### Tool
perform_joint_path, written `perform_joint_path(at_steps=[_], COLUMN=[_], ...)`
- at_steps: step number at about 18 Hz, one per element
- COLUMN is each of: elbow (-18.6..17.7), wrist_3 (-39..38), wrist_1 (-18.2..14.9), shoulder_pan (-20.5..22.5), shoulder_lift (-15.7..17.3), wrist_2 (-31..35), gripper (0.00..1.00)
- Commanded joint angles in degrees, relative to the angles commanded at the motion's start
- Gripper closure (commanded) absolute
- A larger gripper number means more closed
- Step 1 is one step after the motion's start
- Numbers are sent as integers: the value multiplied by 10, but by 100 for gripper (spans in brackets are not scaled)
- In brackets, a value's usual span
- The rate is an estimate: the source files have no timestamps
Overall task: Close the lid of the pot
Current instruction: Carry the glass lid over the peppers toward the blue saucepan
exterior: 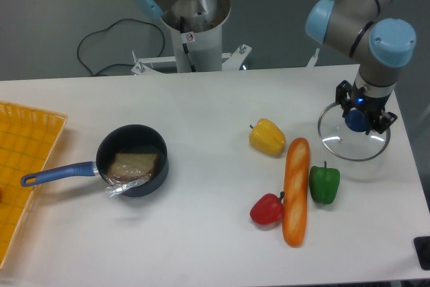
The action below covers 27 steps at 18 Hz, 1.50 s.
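Baguette (pixel 295 191): lower right of frame, laid upright in the picture on the white table (pixel 201 247), nearest the camera.
Red pepper (pixel 267 210): seen touching the baguette's left side, lower right.
Green pepper (pixel 324 183): seen just beside the baguette's right side, below the lid.
Pot (pixel 132 160): left of centre, uncovered; dark navy, blue handle pointed to the left edge toward the tray. A brown slab in clear wrap is seen inside it.
Yellow tray (pixel 20 166): far left edge, partly cut off by the frame; handle tip seen over its edge.
Yellow pepper (pixel 267 136): right of centre, near the baguette's top end.
Lid (pixel 354 139): right side of frame, well apart from the pot; glass disc, metal rim, blue knob at its middle.
Gripper (pixel 363 117): placed over the lid's centre, fingers set narrow on either side of the blue knob; a firm clamp cannot be told from this view.
Arm: grey with light blue joints, entering from the upper right corner.
Robot base (pixel 189 11): upper centre, behind the table; a black cable (pixel 101 45) is looped at upper left.
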Motion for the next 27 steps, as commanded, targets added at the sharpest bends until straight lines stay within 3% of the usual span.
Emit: perform_joint_path(at_steps=[9,15,27], elbow=[-2,-6,-53], wrist_3=[-25,-90,-156], wrist_1=[-20,-30,-30], shoulder_pan=[-13,-55,-102], shoulder_lift=[18,26,63], wrist_2=[-4,-4,-18], gripper=[38,38,38])
